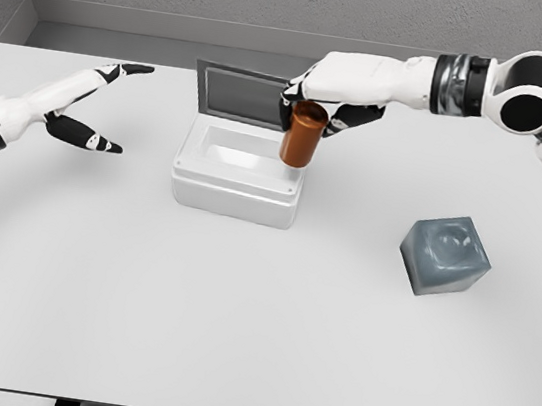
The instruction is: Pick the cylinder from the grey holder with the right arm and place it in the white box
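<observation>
- Right hand (pixel 331 95) is gripping the cylinder (pixel 303 135), upper centre, over the box (pixel 235 193) rim.
- I'm carrying it in; next I'm judging: shift left, lower, release.
- Left hand (pixel 83 106) is resting spread, upper left.

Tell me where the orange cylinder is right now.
In the head view the orange cylinder sits near upper centre, held in the right hand over the right edge of the open white box, left of the grey holder.

Cylinder (pixel 304 135) in right robot hand (pixel 328 98), prob. over box (pixel 239 173)
</observation>
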Controlling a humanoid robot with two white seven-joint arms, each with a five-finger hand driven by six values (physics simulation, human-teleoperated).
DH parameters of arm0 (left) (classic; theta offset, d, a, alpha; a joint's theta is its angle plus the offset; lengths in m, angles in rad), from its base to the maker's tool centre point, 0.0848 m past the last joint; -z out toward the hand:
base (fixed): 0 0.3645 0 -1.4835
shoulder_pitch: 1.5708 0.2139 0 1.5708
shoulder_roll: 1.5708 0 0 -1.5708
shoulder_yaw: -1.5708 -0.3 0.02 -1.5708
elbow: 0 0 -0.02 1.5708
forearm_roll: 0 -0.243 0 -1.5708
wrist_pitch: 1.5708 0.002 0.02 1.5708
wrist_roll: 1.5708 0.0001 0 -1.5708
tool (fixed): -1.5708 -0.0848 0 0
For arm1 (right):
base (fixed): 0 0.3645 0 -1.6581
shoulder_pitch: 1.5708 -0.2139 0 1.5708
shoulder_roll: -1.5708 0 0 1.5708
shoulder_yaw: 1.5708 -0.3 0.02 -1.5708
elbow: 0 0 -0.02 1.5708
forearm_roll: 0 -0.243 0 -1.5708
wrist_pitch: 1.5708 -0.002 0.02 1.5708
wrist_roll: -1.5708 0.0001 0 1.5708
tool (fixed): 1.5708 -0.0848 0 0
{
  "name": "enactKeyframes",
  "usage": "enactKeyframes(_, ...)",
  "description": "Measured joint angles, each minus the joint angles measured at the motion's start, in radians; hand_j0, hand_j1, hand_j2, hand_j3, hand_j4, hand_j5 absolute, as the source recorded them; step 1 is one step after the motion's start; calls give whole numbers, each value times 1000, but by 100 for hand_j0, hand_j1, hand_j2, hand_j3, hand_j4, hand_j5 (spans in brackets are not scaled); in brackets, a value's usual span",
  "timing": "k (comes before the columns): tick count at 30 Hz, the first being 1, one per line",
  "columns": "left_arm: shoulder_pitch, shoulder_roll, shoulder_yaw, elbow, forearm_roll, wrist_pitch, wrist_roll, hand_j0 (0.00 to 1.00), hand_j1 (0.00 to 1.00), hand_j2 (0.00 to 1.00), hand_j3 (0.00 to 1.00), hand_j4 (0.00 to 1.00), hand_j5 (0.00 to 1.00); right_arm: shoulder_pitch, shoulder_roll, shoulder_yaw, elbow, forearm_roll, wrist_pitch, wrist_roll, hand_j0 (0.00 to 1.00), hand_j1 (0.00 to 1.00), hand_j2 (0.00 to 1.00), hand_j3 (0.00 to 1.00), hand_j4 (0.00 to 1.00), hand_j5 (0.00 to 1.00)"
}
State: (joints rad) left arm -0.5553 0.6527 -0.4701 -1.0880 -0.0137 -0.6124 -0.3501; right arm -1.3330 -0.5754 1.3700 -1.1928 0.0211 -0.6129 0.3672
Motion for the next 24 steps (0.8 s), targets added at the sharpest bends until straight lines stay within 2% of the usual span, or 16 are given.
enactKeyframes(7,0,0,0,-1,0,0,-1,100,100,100,100,100,100,0,11,0,10,0,0,0,44,44,44,44,44,44)
enactKeyframes(18,6,0,0,-2,1,0,-2,100,100,100,100,100,100,3,20,0,23,2,0,-2,66,66,66,66,66,66)
enactKeyframes(24,6,0,0,-2,1,0,-2,100,100,100,100,100,100,8,20,-3,33,2,0,-2,74,74,74,74,74,74)
